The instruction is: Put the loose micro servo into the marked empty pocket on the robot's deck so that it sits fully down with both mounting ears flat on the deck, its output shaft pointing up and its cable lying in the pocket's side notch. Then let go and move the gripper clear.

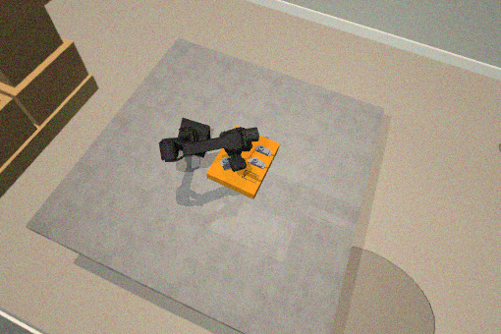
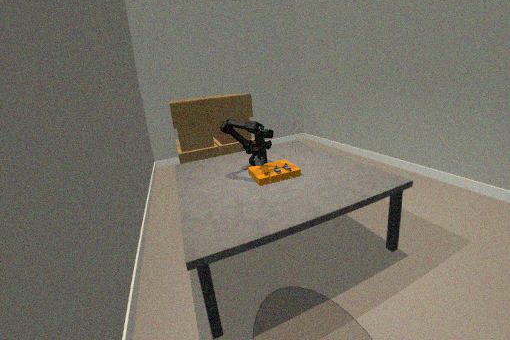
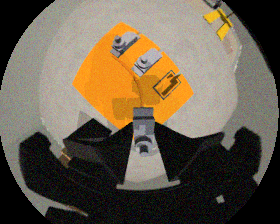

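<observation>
Top view: my arm (image 1: 211, 143) reaches from its base across the grey table (image 1: 147, 208) to the orange deck (image 1: 236, 181). My gripper (image 1: 235, 163) hangs over the deck's near-left part. Two grey servos (image 1: 260, 156) sit seated in the deck along its far side.

Exterior view: my gripper (image 2: 258, 159) points down above the deck (image 2: 270, 176), which lies flat on the table (image 2: 250, 217). A brown box (image 2: 207, 124) stands behind.

Wrist view: my fingers are clamped on the loose servo (image 3: 143, 136), which is held off the deck (image 3: 103, 78). The marked pocket (image 3: 165, 85) lies beyond it, beside the two seated servos (image 3: 134, 52). Whether the cable is in view, I cannot tell
</observation>
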Controlling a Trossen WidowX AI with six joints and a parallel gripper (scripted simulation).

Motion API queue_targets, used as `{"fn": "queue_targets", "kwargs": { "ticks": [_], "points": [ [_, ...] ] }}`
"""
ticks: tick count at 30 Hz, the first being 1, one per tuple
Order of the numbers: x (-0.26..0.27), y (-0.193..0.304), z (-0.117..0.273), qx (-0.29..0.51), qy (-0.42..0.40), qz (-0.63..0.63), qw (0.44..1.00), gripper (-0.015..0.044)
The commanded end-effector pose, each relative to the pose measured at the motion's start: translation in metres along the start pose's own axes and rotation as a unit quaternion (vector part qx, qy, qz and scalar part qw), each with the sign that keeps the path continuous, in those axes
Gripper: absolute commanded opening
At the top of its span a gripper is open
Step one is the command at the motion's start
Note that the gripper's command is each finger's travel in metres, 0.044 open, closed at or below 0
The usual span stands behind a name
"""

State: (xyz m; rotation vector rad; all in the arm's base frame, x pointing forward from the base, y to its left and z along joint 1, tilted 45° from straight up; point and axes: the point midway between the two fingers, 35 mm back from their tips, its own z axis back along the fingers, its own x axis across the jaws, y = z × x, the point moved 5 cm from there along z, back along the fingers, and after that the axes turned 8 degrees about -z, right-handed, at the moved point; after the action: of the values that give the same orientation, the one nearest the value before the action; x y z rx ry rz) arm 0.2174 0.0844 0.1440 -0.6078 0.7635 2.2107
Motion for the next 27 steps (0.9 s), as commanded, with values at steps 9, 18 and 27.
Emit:
{"fn": "queue_targets", "kwargs": {
  "ticks": [9, 18, 27],
  "points": [
    [-0.0005, 0.0006, 0.0001, 0.000, 0.002, -0.211, 0.977, 0.0000],
    [-0.0005, 0.0006, 0.0001, 0.000, 0.002, -0.360, 0.933, 0.0000],
    [-0.0009, 0.0001, 0.0001, 0.000, 0.002, -0.384, 0.923, 0.0000]
  ]
}}
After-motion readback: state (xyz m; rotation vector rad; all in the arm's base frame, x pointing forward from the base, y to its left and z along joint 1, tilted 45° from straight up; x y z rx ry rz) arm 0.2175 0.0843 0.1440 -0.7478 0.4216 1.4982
